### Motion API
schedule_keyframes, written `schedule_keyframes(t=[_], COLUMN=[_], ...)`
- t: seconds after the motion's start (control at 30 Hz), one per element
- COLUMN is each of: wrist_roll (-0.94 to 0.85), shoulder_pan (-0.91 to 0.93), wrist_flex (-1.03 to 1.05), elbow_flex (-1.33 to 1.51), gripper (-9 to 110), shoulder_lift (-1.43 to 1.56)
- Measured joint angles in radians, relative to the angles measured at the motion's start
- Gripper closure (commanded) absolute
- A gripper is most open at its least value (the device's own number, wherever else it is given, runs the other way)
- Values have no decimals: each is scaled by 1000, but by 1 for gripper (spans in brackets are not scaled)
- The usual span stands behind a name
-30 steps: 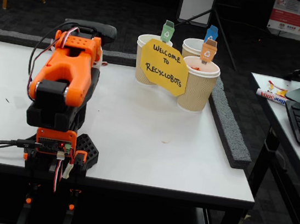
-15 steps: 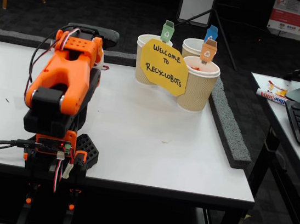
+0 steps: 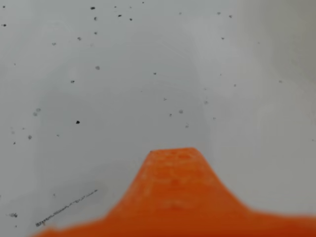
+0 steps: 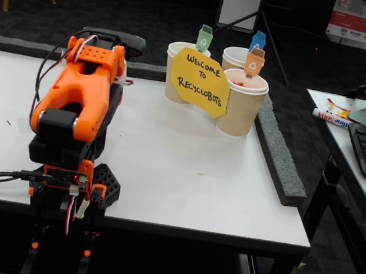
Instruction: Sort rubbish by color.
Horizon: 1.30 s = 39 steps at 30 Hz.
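1. Since the earlier frames, arm [image 4: 76, 106] has folded lower.
2. Gripper [image 3: 173, 155]: one orange tip over speckled table [image 3: 148, 74]; jaw state indeterminable.
3. Rubbish: orange wad [image 4: 238, 83] barely visible in front cup [image 4: 241, 104]; others unseen.

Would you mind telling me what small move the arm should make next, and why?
Probably raise the arm off its folded pose to look around: no paper wad shows on the table, and the wrist view sees only speckled tabletop.
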Motion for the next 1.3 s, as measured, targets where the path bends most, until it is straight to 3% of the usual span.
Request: schedule_keyframes(t=[1.3], wrist_roll=[26], shoulder_pan=[14], wrist_flex=[0], elbow_flex=[0], gripper=[99], shoulder_lift=[0])
